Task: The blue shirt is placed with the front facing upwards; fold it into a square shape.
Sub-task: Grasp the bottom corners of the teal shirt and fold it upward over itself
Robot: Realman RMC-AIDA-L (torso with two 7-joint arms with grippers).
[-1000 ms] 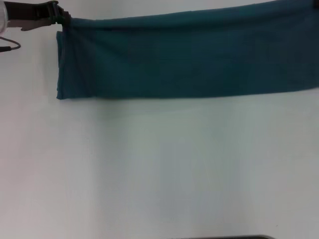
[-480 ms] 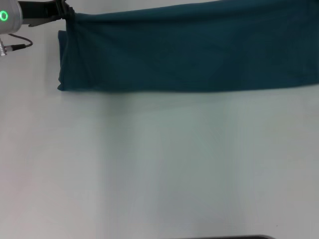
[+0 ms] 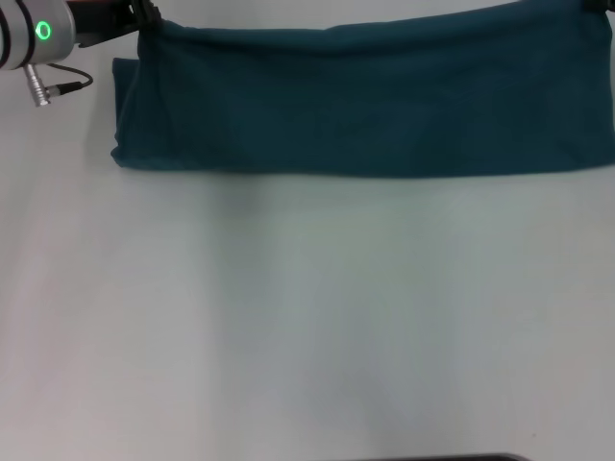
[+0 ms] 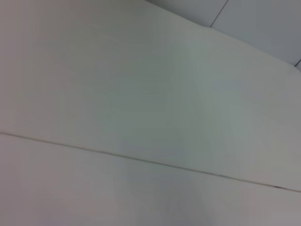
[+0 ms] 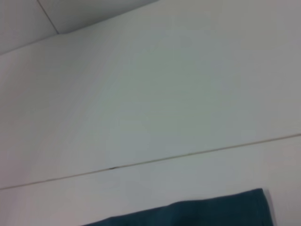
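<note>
The far edge of the blue shirt [image 3: 365, 101], gripped by the left tool [image 3: 144, 17], has been carried farther along the worktop [image 3: 307, 317], so the fold is judged underway; the right tool is closed on the shirt's other end.

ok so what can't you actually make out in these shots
- Right gripper: mostly cut off at the head view's top right corner, and its own wrist view shows no fingers.
- Left gripper: at the blue shirt's far left corner in the head view, where the top edge cuts off the fingers.
- The shirt's right end: cut off by the head view's right edge.
- Chest letters and neck tag: not visible on the folded cloth.
</note>
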